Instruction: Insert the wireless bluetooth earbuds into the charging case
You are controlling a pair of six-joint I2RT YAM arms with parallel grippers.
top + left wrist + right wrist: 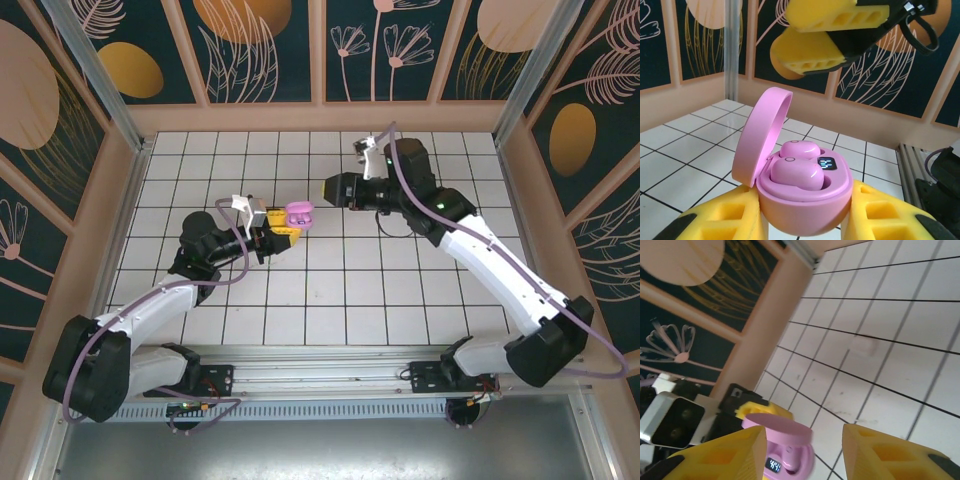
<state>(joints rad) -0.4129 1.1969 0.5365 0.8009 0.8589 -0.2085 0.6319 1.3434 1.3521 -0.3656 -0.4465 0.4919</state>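
Two lilac earbuds (796, 174) lie side by side in the wells of the open charging case (805, 200). One sits nearer the left wrist camera and the other (799, 149) is just behind it, against the raised lid (762, 135). A small lit display (827, 163) glows on the case rim next to them.

The left hand (805, 222) pinches the case from both sides. Its yellow fingers (725, 225) press against the case's lower shell, and the lid stands up on that hand's left side. In the top view the case (299, 214) sits at the tip of the left hand (285, 226), held above the white tiled worktop (400, 290).

The right hand (330, 188) hangs just beyond the case, facing the left hand, close to it but apart. In the left wrist view it hovers above and behind the lid (795, 32) without touching it.

The right hand's own camera shows its two yellow fingers (725, 455) partly open with nothing between them (804, 440). Past the gap lie the case (785, 450), its lid tilted open, and the lit display (772, 465). To that hand's left is the white camera block (675, 420) on the left wrist.

Floral panels (270, 40) wall in the worktop.
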